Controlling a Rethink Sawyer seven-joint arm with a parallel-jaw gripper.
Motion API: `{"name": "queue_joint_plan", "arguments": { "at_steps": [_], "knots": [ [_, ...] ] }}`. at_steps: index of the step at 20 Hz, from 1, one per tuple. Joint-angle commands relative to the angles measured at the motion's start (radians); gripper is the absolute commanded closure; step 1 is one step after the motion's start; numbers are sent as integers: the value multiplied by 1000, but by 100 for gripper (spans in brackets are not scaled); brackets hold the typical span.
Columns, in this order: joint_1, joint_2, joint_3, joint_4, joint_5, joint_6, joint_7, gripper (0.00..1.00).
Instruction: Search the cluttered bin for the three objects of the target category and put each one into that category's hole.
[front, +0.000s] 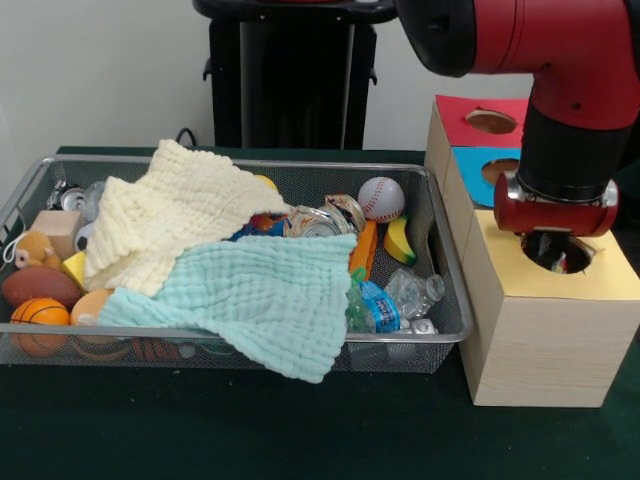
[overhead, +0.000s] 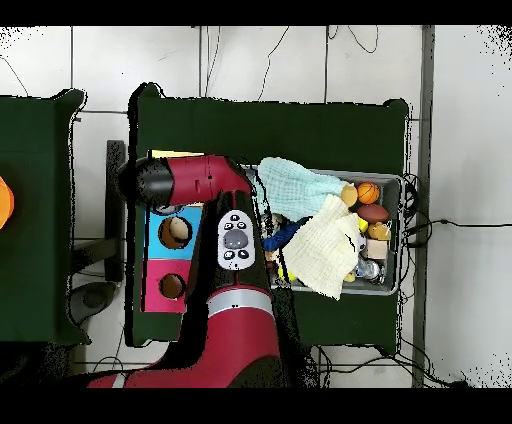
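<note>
Green tabletop — the gripper hangs right over the yellow box's hole, tips dipping in; can't tell its grip — bin alongside.

A cream waffle cloth and a mint-green waffle cloth lie draped left of the end effector, with a white baseball, yellow toy banana and crushed clear plastic bottle nearer it.

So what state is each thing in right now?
gripper: down at the yellow box's hole, open or shut hidden.
bin: full of clutter.
cream cloth: spread over items.
mint cloth: draped over the front rim.
plastic bottle: crushed, lying down.
</note>
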Motion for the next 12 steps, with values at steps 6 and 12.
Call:
{"name": "queue_joint_plan", "arguments": {
  "at_steps": [6, 12],
  "knots": [
    [-19, 145, 28, -53, -70, -56, 18, 100],
    [4, 221, 10, -97, -71, -114, 71, 100]
  ]
}}
